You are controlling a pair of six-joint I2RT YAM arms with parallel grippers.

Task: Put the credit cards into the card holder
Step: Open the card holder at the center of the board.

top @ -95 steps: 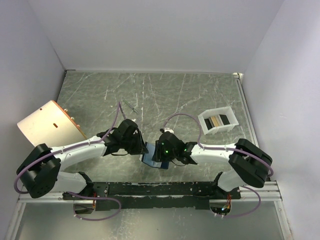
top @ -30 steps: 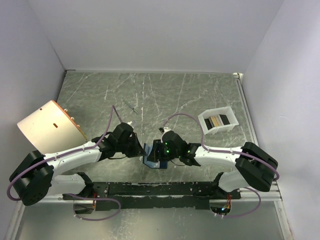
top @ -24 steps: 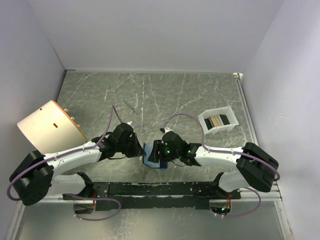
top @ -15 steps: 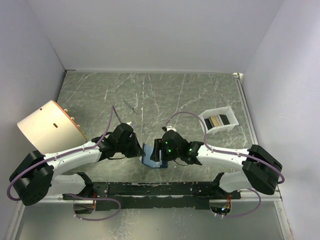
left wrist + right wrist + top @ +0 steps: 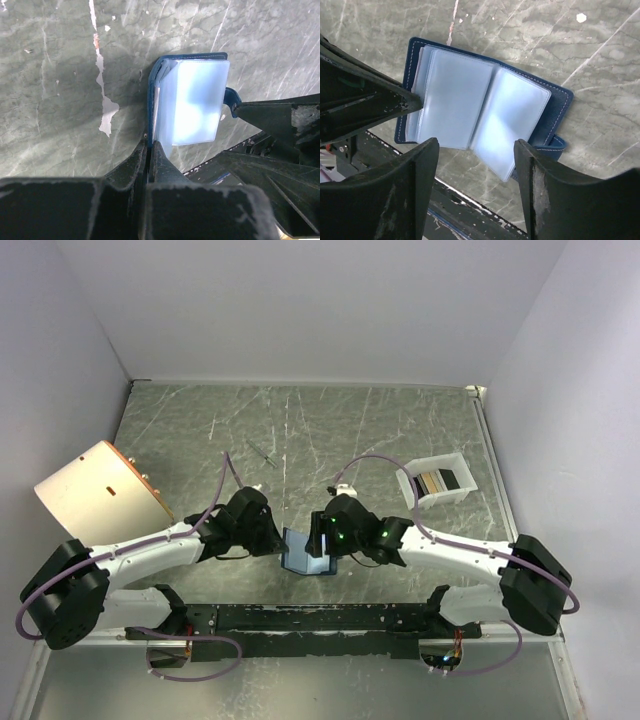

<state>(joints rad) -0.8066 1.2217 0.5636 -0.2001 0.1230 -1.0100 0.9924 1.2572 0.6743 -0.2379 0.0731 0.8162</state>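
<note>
- Nearest the arm bases, the card holder (image 5: 305, 552) lies open on the table (image 5: 350, 430), between the two grippers, with its pale sleeves (image 5: 455, 97) facing up.
- The left gripper (image 5: 151, 145) is pinched closed on the holder's left edge, clamping the blue cover. This hold looks like the anchor for the whole step, so it should be firm and low to keep the holder from sliding or folding shut.
- The right gripper (image 5: 475, 150) hangs over the open sleeves with its jaws wide apart and nothing between them. I cannot tell whether its fingertips touch the plastic.
- The sleeves look empty. The left ones fan up a little, and the right one lies flat towards the snap tab (image 5: 555, 145).
- Farther off to the right, well apart from the holder, the credit cards (image 5: 432, 482) sit in the white tray (image 5: 408, 483), dark and tan ones side by side.
- The step in hand is probably fetching a card. The right arm should rise straight off the sleeves so it does not drag them.
- It should take one card only, by a short edge, leaving most of it free to feed in.
- The sleeve mouths cannot be made out, so the entry should be slow.
</note>
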